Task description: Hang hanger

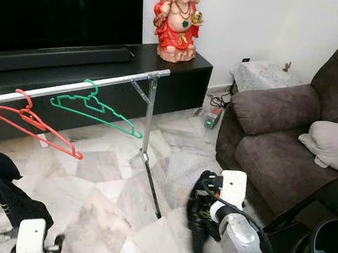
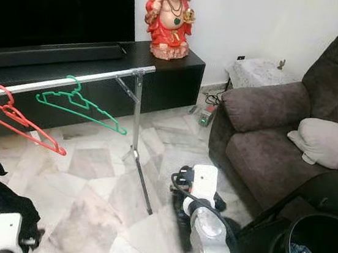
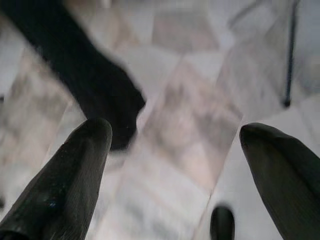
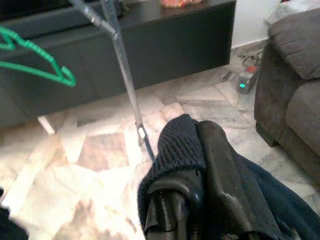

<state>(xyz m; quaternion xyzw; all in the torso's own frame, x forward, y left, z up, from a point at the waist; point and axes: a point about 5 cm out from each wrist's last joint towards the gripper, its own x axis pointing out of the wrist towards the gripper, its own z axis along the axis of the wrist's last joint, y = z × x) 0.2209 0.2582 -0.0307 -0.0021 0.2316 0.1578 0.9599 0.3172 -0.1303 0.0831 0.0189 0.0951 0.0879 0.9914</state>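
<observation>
So we're standing on a marble-tiled floor looking at a long black TV cabinet running along the far wall, with a big dark screen sitting above it. Off to the right a brown sofa is taking up the whole side, and a pale cushion is lying on its seat. Near right, a dark round basket is sitting with some laundry in it.

Across the middle, a silver clothes rail is stretching from the far left up to its folding leg, which is standing on the floor in front of the cabinet. Two hangers are already hanging on that rail: a green hanger closer to the leg and a red hanger further left, well apart from each other.

A red and gold laughing Buddha statue is sitting on the right end of the cabinet.

Our right gripper is hovering low near the sofa, its fingers pressed close together and clamping a dark knitted garment, which is bunching up around the fingers and drooping toward the floor. Our left gripper is down at the near left, fingers spread wide and holding nothing, pointing at the tiles next to another black piece of clothing hanging on the near left.

A small grey box with a green light is sitting on the floor between the cabinet and the sofa.
</observation>
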